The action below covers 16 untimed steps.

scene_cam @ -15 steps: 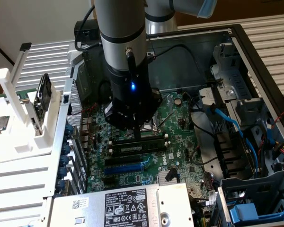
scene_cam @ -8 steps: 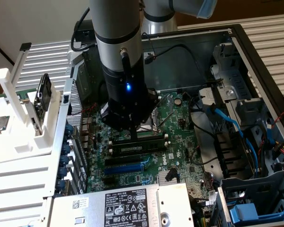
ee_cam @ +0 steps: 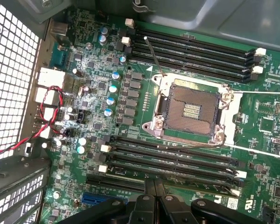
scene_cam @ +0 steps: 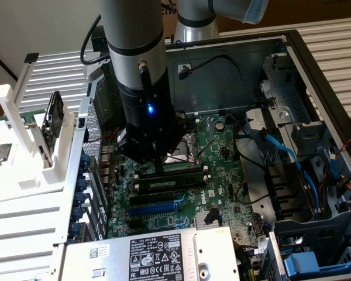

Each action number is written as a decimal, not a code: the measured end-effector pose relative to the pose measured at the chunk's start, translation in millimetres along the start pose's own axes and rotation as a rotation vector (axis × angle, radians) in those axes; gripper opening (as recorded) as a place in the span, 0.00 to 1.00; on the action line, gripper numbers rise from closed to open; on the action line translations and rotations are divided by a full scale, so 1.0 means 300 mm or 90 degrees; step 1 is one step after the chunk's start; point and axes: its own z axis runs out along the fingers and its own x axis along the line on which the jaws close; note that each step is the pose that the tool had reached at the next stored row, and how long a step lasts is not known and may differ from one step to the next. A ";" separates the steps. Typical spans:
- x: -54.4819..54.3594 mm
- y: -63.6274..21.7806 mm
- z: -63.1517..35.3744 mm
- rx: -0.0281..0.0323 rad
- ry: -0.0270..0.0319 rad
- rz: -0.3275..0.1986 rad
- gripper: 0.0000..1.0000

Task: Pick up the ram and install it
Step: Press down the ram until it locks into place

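The gripper, fingers pressed together, stands over the ram, which lies in a black slot on the motherboard. Beyond sits the open processor socket, then four more slots. Red-black wires run beside the case's grille.

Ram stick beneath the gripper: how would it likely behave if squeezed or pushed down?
The ram looks like a thin flat board, so it is probably stiff and light, not floppy. It stands on its narrow edge on the motherboard, so an off-centre push from the gripper might tilt it. Its thin edge offers little to hold, so it may slip.
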 end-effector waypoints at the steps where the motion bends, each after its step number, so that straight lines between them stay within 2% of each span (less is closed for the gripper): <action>1: 0.000 0.000 0.001 0.0001 0.0001 0.000 0.10; 16: 0.009 0.007 0.035 0.0001 0.0001 0.000 0.10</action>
